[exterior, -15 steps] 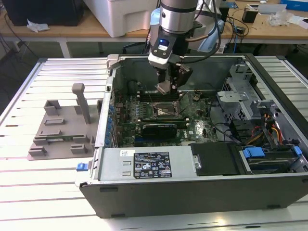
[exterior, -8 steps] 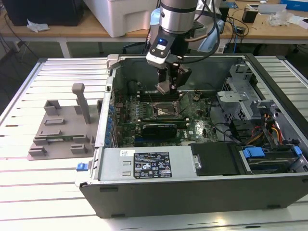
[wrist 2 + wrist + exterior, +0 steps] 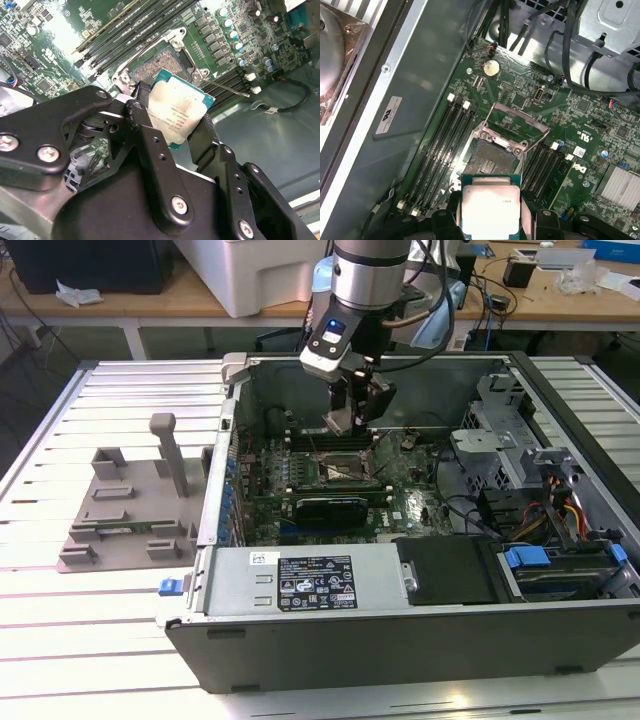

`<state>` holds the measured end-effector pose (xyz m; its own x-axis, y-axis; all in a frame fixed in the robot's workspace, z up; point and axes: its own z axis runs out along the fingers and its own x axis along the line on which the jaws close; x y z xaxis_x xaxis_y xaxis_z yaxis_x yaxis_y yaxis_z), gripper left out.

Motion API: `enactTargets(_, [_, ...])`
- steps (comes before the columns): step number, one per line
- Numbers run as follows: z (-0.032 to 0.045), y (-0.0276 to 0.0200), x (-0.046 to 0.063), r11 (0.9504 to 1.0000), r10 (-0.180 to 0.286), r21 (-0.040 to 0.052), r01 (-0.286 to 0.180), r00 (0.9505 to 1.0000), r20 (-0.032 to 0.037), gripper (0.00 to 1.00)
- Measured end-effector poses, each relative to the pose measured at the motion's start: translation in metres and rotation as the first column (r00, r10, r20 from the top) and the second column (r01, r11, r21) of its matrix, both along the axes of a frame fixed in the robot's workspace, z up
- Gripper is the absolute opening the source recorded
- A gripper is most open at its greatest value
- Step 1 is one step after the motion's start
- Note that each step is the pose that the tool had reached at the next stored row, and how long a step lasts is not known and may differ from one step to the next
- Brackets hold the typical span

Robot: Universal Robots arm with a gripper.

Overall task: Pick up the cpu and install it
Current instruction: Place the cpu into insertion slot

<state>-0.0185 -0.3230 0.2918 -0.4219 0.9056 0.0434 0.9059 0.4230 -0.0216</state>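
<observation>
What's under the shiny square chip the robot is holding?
The cpu, held in the gripper, hangs above the green motherboard. Below it you see the open socket with its metal frame flipped up. The cpu covers the socket's near edge, so that part is hidden.

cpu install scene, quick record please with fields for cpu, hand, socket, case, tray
cpu: silver-topped chip, gripped by its edges above the motherboard, not seated
hand: shut on the cpu, inside the case
socket: bare, its metal frame flipped up
case: lying open on the slatted table
tray: grey, on the table outside the case, at the exterior view's left
</observation>
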Motion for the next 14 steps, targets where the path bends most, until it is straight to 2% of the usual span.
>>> enactTargets(14, [0.0000, 0.0000, 0.0000, 0.9959, -0.090, -0.0001, 0.090, 0.9959, 0.0000, 0.55])
